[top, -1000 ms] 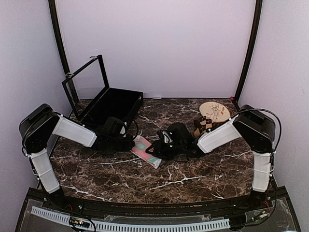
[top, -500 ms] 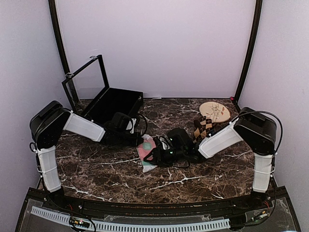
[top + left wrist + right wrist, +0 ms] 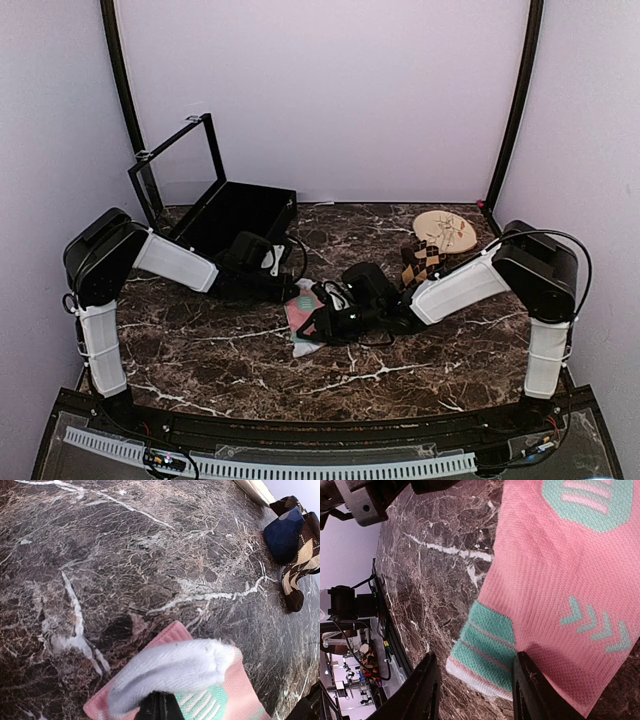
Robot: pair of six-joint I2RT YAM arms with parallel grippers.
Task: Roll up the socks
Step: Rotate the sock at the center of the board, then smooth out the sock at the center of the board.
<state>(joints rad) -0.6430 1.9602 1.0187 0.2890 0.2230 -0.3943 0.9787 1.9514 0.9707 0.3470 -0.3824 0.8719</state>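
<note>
Lying on the table (image 3: 220, 350), the pink sock (image 3: 303, 318) has its white end pinched by the left gripper (image 3: 161, 707); the right gripper (image 3: 475, 656) straddles the cuff, jaws apart. Unpinned, that cuff may drag, loosening the roll.

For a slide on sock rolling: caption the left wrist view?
Left fingers pinch the pink sock at its white end over the marble table, argyle socks lying beyond.

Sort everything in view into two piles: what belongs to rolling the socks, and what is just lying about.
For the job: pink sock, pinched by the left tool, with the right tool open over its cuff; argyle socks and navy sock, waiting.
Lying about: open black box; round wooden disc.
</note>
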